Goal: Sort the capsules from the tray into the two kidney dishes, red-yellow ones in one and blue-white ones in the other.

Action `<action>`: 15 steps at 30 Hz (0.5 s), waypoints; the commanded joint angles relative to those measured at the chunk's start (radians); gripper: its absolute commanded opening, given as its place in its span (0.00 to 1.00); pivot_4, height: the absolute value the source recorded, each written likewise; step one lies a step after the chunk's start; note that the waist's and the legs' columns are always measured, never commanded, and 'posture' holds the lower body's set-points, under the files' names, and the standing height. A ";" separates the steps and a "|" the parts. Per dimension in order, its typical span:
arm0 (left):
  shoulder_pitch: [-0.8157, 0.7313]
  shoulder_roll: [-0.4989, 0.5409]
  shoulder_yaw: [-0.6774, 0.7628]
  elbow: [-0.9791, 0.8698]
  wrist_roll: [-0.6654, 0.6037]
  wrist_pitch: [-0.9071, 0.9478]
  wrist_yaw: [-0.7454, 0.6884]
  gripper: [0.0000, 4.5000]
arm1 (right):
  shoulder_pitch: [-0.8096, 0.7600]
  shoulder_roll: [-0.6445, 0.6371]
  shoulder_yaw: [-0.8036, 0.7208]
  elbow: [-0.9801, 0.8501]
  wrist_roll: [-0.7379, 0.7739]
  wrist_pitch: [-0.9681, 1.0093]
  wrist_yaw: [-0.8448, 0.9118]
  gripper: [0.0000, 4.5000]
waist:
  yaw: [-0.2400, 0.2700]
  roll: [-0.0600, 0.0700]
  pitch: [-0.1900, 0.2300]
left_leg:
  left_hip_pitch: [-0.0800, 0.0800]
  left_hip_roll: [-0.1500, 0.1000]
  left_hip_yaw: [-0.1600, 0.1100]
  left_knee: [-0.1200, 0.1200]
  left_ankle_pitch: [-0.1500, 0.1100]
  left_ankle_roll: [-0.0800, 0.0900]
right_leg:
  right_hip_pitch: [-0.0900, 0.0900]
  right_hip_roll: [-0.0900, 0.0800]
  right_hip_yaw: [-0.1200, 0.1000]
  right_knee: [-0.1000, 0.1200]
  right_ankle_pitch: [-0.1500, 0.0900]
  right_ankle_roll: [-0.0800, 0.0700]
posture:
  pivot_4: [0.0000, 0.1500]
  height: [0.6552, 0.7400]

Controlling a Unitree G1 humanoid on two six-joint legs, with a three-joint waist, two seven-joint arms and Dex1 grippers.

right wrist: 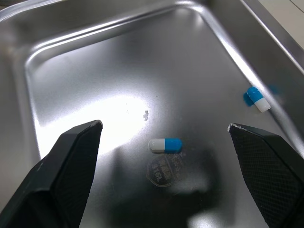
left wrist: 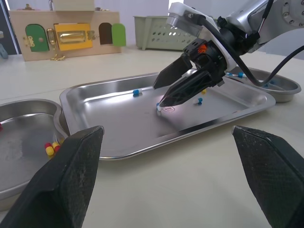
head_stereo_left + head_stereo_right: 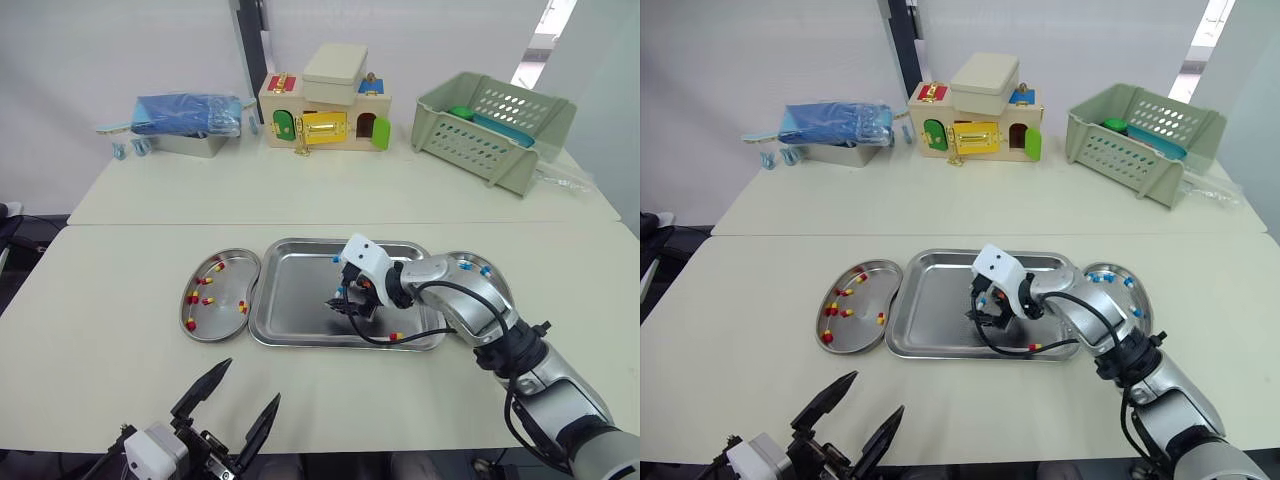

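The right gripper (image 3: 982, 316) points down into the steel tray (image 3: 932, 312), tips near its middle. One red-yellow capsule (image 3: 1036, 347) lies by the tray's front rim. The left kidney dish (image 3: 876, 268) holds red-yellow capsules — the right kidney dish (image 3: 1141, 296), blue-white ones. The left gripper (image 3: 877, 393) hovers over the near table edge, fingers spread.

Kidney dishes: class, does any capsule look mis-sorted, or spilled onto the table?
Nothing stands out. The left kidney dish holds only red-yellow capsules, the right kidney dish shows only blue-white capsules, and none lies on the table.
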 commanded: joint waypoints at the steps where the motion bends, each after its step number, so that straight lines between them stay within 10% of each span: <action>1: 0.025 0.019 -0.008 0.013 -0.009 -0.032 0.009 0.99 | 0.010 0.009 0.009 -0.007 -0.027 -0.034 0.005 1.00 | 0.000 0.000 0.000 | 0.000 0.000 0.000 0.000 0.000 0.000 | 0.000 0.000 0.000 0.000 0.000 0.000 | 1.00 1.00; 9: 0.024 0.050 -0.017 0.029 -0.023 -0.046 0.022 0.99 | 0.048 0.018 0.038 0.003 -0.081 -0.065 0.011 1.00 | 0.000 0.000 0.000 | 0.001 0.000 -0.001 0.000 0.000 0.000 | 0.000 0.000 0.000 0.001 0.000 0.000 | 1.00 1.00; 15: 0.016 0.066 -0.018 0.043 -0.027 -0.051 0.025 1.00 | 0.060 0.036 0.027 0.018 -0.097 -0.067 0.008 0.64 | 0.000 0.000 0.000 | 0.001 0.000 -0.001 0.000 0.000 0.000 | 0.001 0.000 0.000 0.001 0.000 0.000 | 1.00 1.00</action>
